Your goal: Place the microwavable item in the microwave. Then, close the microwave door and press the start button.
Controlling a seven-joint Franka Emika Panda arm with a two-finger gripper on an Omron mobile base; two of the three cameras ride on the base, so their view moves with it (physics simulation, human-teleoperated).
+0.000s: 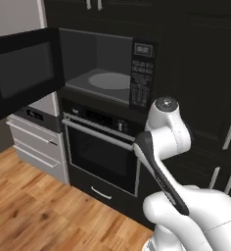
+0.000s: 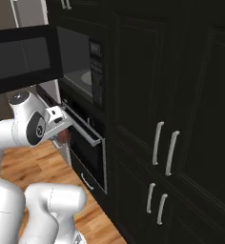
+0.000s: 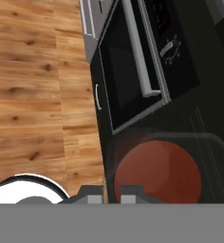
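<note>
Upper left of the left base view, the microwave door [image 1: 22,71] stands swung wide open, and the microwave [image 1: 107,66] behind it shows a bare cavity with only its round turntable on the floor. So the oven is ready to receive something, but nothing has gone into it yet.

Lower middle of the hand view, a reddish-brown cup [image 3: 157,172] sits right above the fingertips of the end effector [image 3: 111,195], seen dimly, as though through a dark translucent surface. The jaws are drawn close together, with the cup right at them; it looks to be gripped, though the contact itself is hard to make out. Left of centre in the right base view, a small reddish patch of the cup [image 2: 63,137] shows just under the hand, level with the wall oven [image 1: 105,154] below the microwave and close in front of it.

By my reading, the cup appears to be in hand and the door is open. Left to do: lift the cup up to the cavity, set it on the turntable, let go, swing the door shut, and press start on the keypad [image 1: 140,81] at the right side of the microwave.
</note>
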